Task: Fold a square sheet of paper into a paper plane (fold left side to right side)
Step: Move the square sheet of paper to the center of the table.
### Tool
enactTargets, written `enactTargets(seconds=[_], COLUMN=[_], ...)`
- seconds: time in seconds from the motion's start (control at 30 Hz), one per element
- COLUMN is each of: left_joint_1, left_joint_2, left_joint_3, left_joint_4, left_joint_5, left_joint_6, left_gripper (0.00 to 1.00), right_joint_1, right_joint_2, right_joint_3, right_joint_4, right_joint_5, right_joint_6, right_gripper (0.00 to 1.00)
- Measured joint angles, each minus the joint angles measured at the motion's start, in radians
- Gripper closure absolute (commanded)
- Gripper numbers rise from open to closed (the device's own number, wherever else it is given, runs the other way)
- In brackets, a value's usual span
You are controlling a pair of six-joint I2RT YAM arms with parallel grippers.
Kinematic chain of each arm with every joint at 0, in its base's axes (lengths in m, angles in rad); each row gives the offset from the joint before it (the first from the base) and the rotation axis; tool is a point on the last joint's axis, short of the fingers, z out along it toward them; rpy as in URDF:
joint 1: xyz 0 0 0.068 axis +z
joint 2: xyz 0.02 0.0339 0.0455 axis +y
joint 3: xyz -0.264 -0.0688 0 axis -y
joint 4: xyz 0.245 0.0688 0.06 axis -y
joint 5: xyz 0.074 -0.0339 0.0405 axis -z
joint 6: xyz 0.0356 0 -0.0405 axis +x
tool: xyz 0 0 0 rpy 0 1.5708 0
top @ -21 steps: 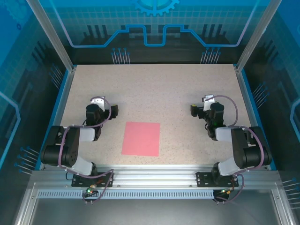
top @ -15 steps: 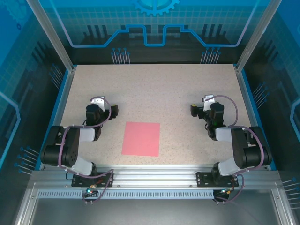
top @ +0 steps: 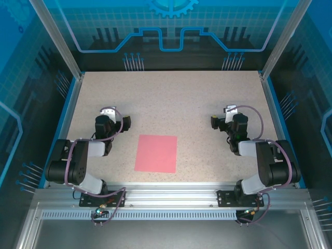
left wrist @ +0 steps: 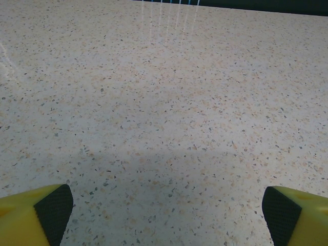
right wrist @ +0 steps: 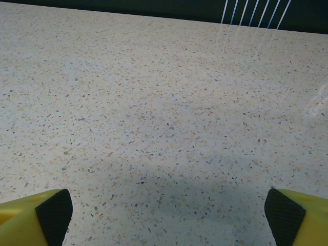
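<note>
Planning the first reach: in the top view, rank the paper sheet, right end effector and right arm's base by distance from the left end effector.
1. The square sheet of paper, to the near right of the left end effector.
2. The right end effector, straight across the table.
3. The right arm's base, at the near right edge.

Speckled beige table (top: 171, 98); flat pink-red square sheet of paper (top: 156, 153) lying near front edge, left of centre.
</note>
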Motion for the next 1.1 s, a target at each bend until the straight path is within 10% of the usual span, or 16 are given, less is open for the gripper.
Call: enactTargets(seconds=[0.67,1.1], left_joint_1=[-0.026,-0.555], left_joint_2=[-0.317,-0.140], left_joint_3=[0.387,0.520], left_joint_4=[-0.731,-1.187], left_joint_5=[0.036,0.024], left_joint_6=[-0.266,-0.305], left_gripper=[0.01,0.27], right_joint_1=[0.040,0.138], right_joint_2=[-0.470,-0.653], right_joint_3=[0.137,0.140], right_joint_4=[-0.533,-0.832], right_joint_5=[0.001,-0.009], right_joint_6=[0.172,0.351], right_gripper=[0.00,0.00])
